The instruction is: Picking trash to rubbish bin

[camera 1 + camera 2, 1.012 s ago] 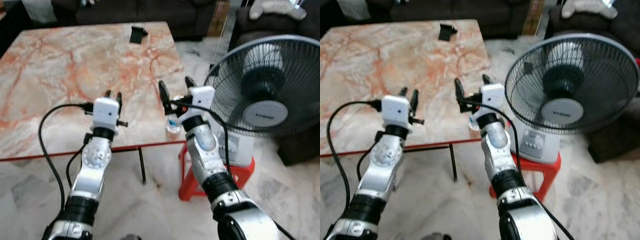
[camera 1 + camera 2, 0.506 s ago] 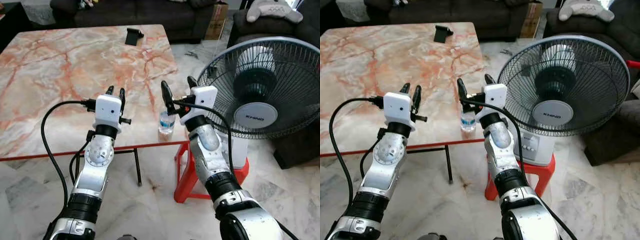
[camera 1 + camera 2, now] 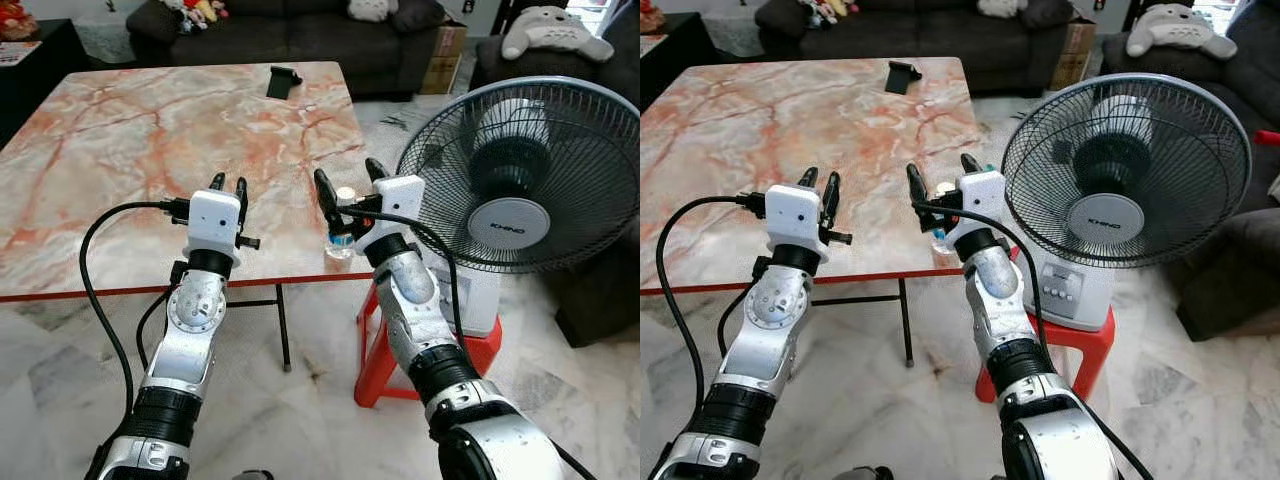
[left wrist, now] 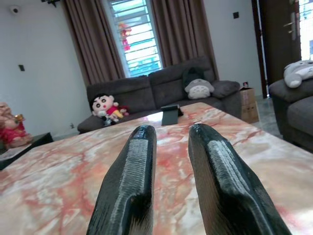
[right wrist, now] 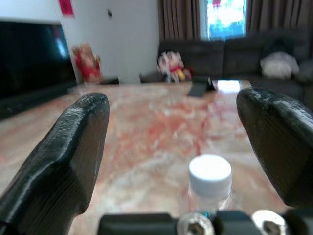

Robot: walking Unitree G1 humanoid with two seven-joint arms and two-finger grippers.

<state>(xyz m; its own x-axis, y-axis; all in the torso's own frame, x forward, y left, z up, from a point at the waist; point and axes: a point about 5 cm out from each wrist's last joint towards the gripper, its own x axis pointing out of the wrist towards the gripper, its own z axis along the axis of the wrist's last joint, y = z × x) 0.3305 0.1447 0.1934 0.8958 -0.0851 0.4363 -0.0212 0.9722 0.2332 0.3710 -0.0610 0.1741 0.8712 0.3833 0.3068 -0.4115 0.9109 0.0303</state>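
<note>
Since half a second ago the camera has tipped up a little, and the right gripper (image 3: pixel 348 187) has closed in on the bottle (image 3: pixel 341 226), which now stands between its two fingers instead of below them. That bottle, clear plastic with a white cap, stands upright near the front right corner of the counter (image 3: pixel 150 130), close to the edge, with the fan (image 3: pixel 520 175) on its red stool (image 3: pixel 385 345) just beyond the counter's right side.

Doing this step well likely means pushing the right gripper a touch further forward and down so the fingers (image 5: pixel 66 156) meet the body below the cap, then closing squarely; a light empty bottle this near the edge could tip or skid off if one finger nudges it first.

Right fingers are spread wide, flanking the bottle and gripping nothing yet. Fingers (image 4: pixel 129 191) of the left gripper (image 3: pixel 229 188) stand nearly together with only a narrow gap, empty, held above the counter away from the bottle.
</note>
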